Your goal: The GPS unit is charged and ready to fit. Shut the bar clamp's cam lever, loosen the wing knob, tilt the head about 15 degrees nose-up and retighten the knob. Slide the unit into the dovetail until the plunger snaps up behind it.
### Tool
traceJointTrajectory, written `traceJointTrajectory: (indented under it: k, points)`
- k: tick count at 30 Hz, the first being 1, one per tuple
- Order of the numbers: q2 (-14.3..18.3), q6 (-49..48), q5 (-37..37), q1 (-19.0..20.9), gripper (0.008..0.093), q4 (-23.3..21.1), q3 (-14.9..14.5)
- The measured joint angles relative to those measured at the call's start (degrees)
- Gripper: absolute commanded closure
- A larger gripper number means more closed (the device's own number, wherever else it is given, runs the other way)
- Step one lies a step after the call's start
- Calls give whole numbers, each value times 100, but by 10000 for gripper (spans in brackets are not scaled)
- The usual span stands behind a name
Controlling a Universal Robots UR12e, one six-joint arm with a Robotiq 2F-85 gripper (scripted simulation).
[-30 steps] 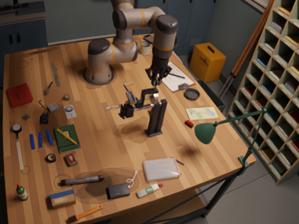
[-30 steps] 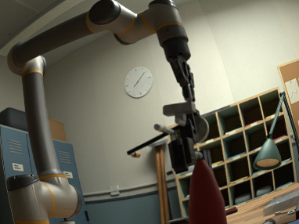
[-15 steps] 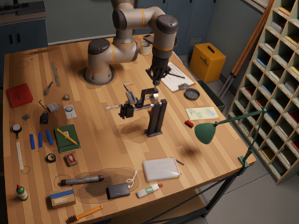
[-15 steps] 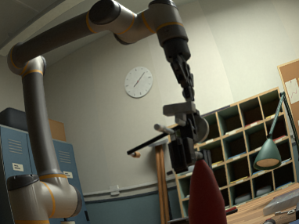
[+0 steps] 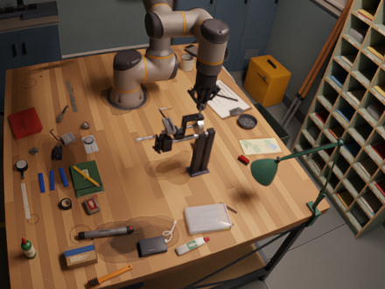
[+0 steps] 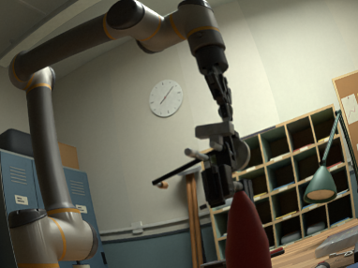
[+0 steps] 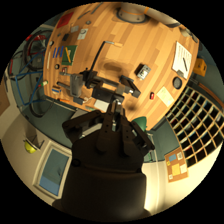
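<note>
The cam lever [image 5: 192, 117] [image 6: 214, 129] [image 7: 103, 94] of the bar clamp juts out at the top of the mount, and my gripper [image 5: 201, 106] [image 6: 227, 114] [image 7: 116, 106] is closed on it from above. The mount sits on a dark upright post [image 5: 202, 151] in the middle of the bench, clamped on a thin horizontal bar [image 5: 151, 138] [image 6: 180, 168]. The tilting head [image 5: 162, 142] [image 7: 76, 84] hangs off the left side of the clamp. A dark box lies flat near the front edge of the bench, with a white cable beside it.
The green desk lamp [image 5: 265, 170] [image 6: 320, 183] reaches over the bench's right edge. A clipboard [image 5: 227, 101], a round dark tin [image 5: 247, 121] and a paper card [image 5: 260, 146] lie to the right of the mount. Small tools cover the left side, and pigeonhole shelves [image 5: 358, 100] stand further right.
</note>
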Motion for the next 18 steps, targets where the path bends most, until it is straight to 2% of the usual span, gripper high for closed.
traceJointTrajectory:
  k: [18]
  points:
    - [0,-1027,0,0,934,0,0]
